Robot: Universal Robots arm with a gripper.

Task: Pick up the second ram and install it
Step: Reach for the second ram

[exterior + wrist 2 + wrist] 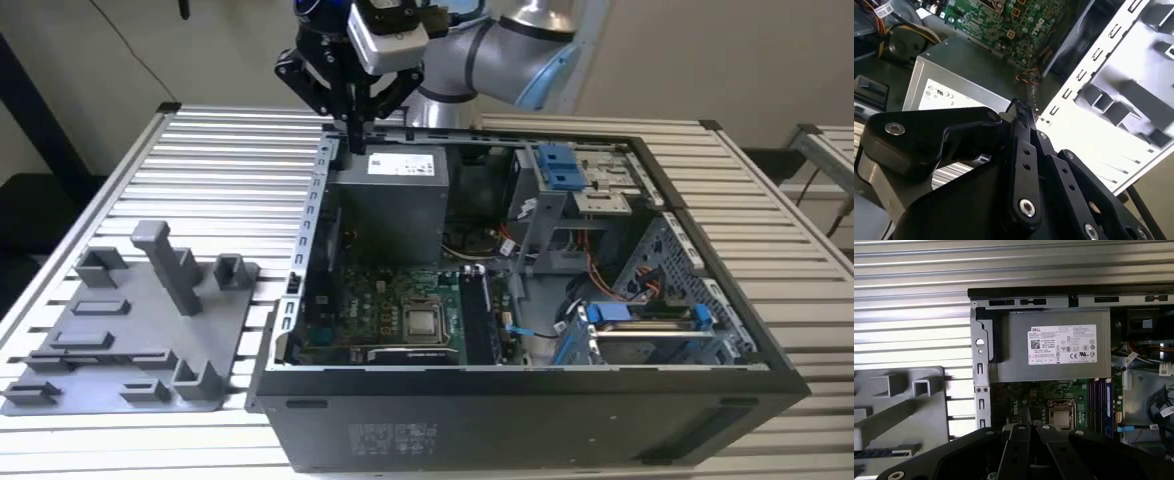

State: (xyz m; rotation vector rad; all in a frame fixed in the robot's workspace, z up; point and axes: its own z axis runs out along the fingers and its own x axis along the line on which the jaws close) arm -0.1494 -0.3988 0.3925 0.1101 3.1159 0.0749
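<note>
The tool point(358, 135) hung over the far corner of the open computer case point(534, 420), just above the grey power supply point(1054, 347) with its white printed label point(1062, 344). Its fingers point(1023, 145) were pressed together, with nothing seen between them. The second ram point(1108, 407) appeared to be the dark stick lying outside the case, on the exterior view's left, apart from the tool. A grey plastic fixture point(120, 350) sat at the slatted surface's point(227, 150) near corner, on the exterior view's left.
</note>
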